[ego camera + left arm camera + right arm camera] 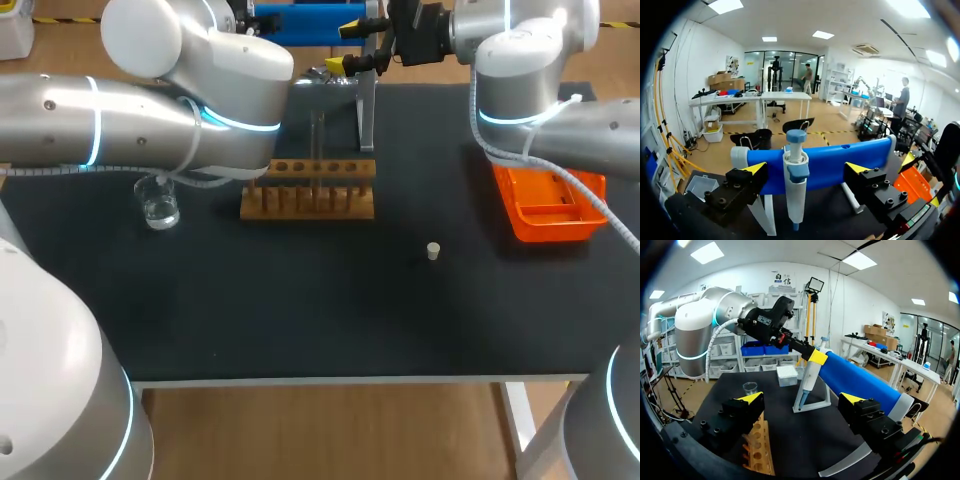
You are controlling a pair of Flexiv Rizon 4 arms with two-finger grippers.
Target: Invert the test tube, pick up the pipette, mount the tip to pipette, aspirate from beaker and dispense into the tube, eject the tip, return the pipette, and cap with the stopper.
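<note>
White-and-blue plastic pipette hangs nose-down on its grey stand at the back of the black worktop, just behind the wooden tube rack. Left tool is lined up on it: yellow-tipped fingers spread wide, pipette body in the gap, clearance on both sides, no contact that I can see. Right tool is spread too, nothing in it, facing the stand with the rack end under one finger.

Handling read: the pipette looks light, rigid, smooth moulded shell, so probably slippery against hard fingertips. Likely top-heavy once lifted, since the bulk sits high. I'd grip the fat upper barrel just under the blue collar, where the section is widest. Keep off the blue plunger button, since a squeeze there would actuate it. Keep off the thin lower shaft too, as it would pivot in the grip. It seems to rest loosely on the stand, so closing off-centre could knock it sideways or drag the stand. Centre first, then lift straight up.

Elsewhere: clear glass beaker with liquid at the worktop's left, fragile, well apart from the stand. Small off-white stopper lies alone mid-worktop. Orange plastic tray on the right. A thin clear tube seems to stand in the rack; can't confirm which way up.
</note>
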